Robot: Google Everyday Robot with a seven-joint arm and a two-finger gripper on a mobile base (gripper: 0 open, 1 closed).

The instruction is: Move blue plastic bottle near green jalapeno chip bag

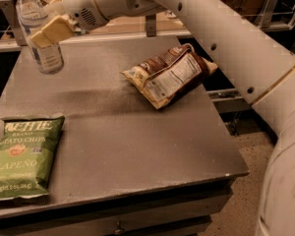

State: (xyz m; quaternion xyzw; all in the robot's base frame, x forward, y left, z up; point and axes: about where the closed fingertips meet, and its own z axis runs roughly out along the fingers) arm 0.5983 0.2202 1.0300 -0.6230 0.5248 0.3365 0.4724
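Observation:
The blue plastic bottle [43,38] is a small clear bottle with a white cap, held upright above the far left of the grey table [118,132]. My gripper [48,31] is shut on the bottle, its cream fingers [54,31] across the bottle's upper body. The green jalapeno chip bag [22,156] lies flat at the table's front left, well in front of and below the bottle.
A brown and cream chip bag [169,75] with a white nutrition panel lies at the table's middle right. My white arm [226,38] spans the upper right. A metal rail [137,33] runs behind the table. The floor [241,200] shows at lower right.

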